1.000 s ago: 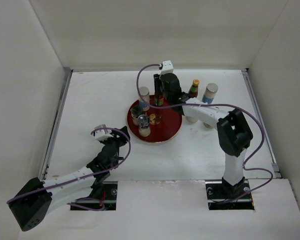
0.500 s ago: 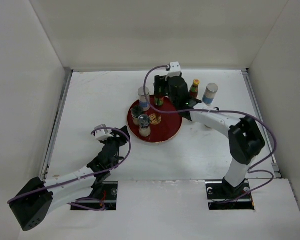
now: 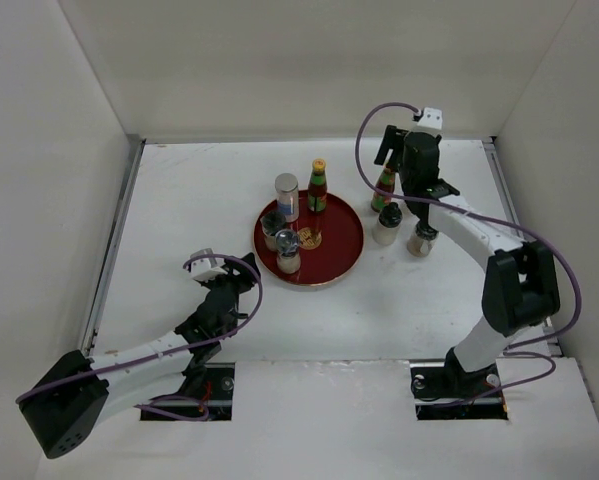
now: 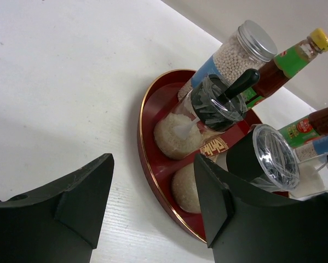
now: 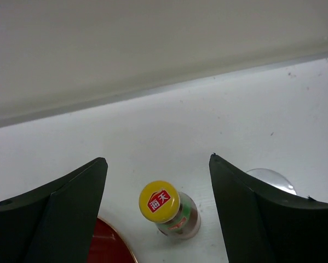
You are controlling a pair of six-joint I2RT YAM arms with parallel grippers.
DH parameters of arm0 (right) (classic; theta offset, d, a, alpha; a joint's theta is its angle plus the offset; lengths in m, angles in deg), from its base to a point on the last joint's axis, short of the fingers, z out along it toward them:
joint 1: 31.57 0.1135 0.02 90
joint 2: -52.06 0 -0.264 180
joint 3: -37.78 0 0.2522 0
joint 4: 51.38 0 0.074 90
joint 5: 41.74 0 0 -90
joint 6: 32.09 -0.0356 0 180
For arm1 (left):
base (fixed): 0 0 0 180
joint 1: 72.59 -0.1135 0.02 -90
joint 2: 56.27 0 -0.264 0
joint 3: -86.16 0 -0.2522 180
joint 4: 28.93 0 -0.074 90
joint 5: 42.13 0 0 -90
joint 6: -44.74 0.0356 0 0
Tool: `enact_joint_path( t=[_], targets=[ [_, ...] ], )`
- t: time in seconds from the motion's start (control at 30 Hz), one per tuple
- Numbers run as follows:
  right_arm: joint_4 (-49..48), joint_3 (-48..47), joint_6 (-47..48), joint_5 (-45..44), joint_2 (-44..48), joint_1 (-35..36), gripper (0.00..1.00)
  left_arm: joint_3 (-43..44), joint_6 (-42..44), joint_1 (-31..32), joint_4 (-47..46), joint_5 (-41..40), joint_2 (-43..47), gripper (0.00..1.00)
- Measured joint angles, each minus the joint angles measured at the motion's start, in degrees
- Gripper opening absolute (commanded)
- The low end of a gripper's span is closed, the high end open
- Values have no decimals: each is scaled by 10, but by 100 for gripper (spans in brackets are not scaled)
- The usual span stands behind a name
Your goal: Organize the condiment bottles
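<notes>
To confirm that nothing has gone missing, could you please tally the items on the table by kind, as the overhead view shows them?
Sauce bottles: 2
Shakers and jars: 5
Red plate: 1
Total: 8
Anything hidden beneath the right gripper is not counted.

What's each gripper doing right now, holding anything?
Left gripper: open, nothing between its fingers.
Right gripper: open, empty; sauce bottle ahead, not gripped.
</notes>
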Motion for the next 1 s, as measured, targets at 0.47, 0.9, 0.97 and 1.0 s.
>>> enact_joint_path(
  t=[0.47,0.9,0.97,1.0],
  targets=[
    [54,-43,1,17,-88,4,39,0,-4,-3,-1,5,0,59],
    [52,-43,35,-21,-70,16,32,0,-6,-6,-5,12,-4,59],
    [52,-43,42,-25,-56,24,32,0,-7,-7,-5,13,-4,59],
    [52,-43,45,-26,-48,30,32,0,-7,-7,-5,13,-4,59]
  ],
)
